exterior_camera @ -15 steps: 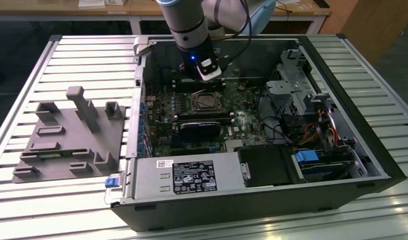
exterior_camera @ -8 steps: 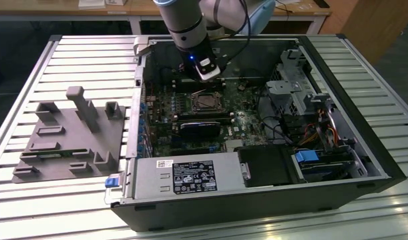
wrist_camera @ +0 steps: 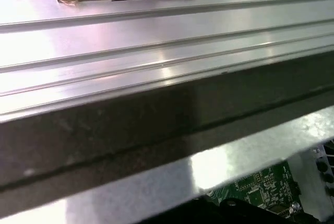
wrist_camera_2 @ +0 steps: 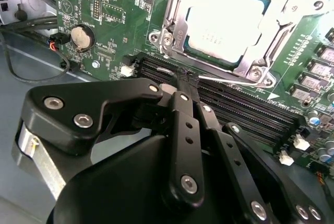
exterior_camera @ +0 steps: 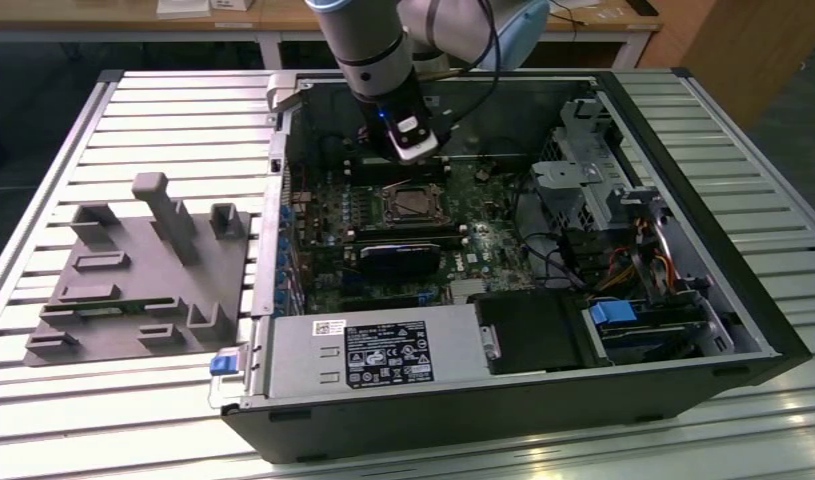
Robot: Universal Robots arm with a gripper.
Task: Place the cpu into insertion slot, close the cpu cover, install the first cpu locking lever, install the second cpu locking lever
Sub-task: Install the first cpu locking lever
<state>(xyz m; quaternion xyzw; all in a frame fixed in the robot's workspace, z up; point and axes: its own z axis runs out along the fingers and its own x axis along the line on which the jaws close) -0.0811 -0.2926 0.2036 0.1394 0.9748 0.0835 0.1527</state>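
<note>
One chip (exterior_camera: 410, 204) lies under its shut cover (wrist_camera_2: 175, 20), mid-frame in the exterior view, so my gripper (wrist_camera_2: 182, 80), fingers (wrist_camera_2: 183, 109) pressed together, sits at the locking lever (wrist_camera_2: 232, 81) alongside.

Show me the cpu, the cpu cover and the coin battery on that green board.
cpu (wrist_camera_2: 224, 18): second wrist view, middle of its silvery top.
cpu cover (wrist_camera_2: 174, 18): second wrist view, one side bar of the frame.
coin battery (wrist_camera_2: 82, 37): second wrist view, centre of the round face.

cpu (wrist_camera_2: 224, 18): matt silvery metal top. cpu cover (wrist_camera_2: 172, 15): bright polished metal. end effector (wrist_camera_2: 182, 83): smooth black, semi-gloss.
</note>
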